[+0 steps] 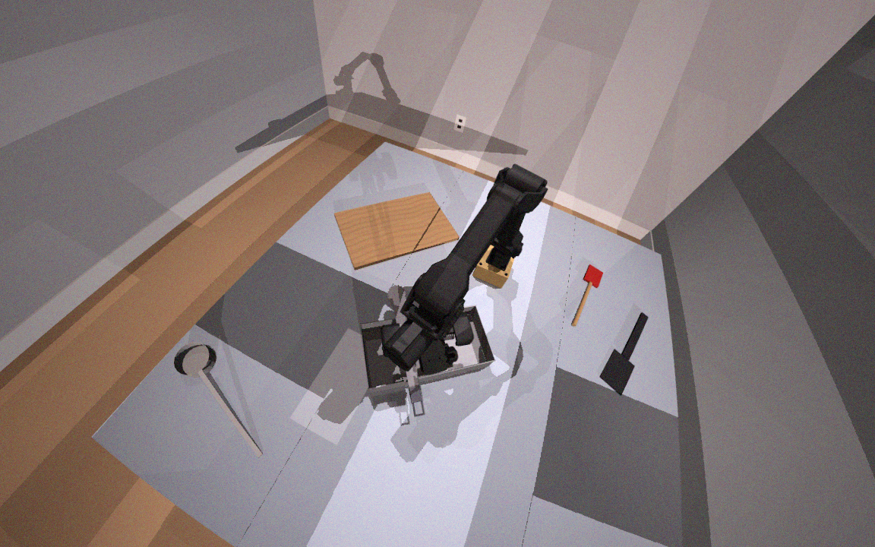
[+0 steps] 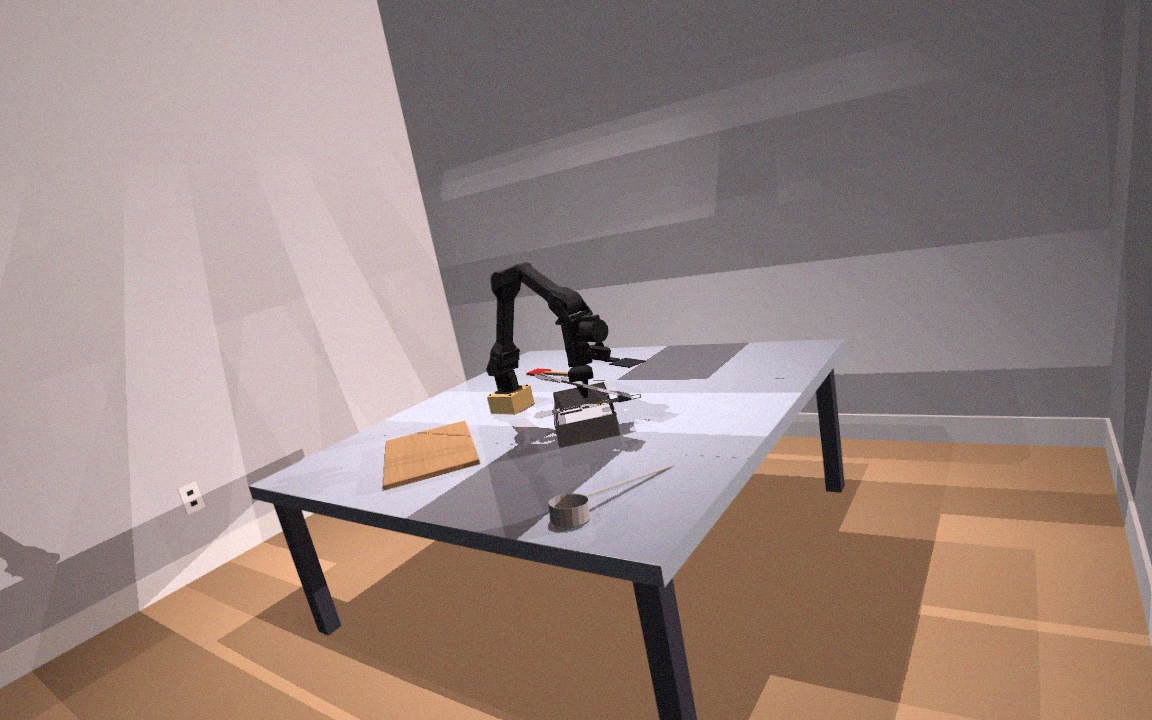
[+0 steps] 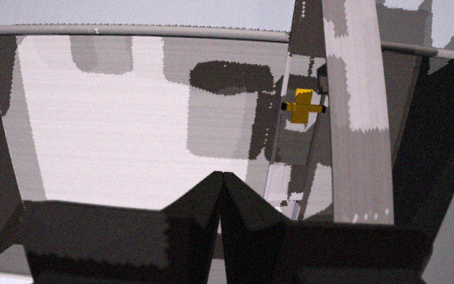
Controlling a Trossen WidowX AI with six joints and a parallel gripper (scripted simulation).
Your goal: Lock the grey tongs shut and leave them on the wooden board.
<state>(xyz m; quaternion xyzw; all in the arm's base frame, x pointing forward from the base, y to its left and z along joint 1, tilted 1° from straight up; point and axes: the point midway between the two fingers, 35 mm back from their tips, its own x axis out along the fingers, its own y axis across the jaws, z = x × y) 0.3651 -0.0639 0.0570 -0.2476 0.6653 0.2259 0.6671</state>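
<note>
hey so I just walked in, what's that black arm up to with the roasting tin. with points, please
The black arm is reaching down over the roasting tin (image 1: 427,375) (image 2: 587,429) (image 3: 132,31), its fingers shut with nothing between them. The grey tongs (image 2: 623,394) (image 3: 362,158) lie across the tin, their arms apart, so they aren't locked. The wooden board (image 1: 393,228) (image 2: 430,454), where they should end up, is off to one side.

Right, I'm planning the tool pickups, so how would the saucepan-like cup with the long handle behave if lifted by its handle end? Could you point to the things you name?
The long-handled cup (image 1: 213,387) (image 2: 568,513) would probably tip cup-down, its bulk sitting far off. The straight, thin handle looks stiff.
</note>
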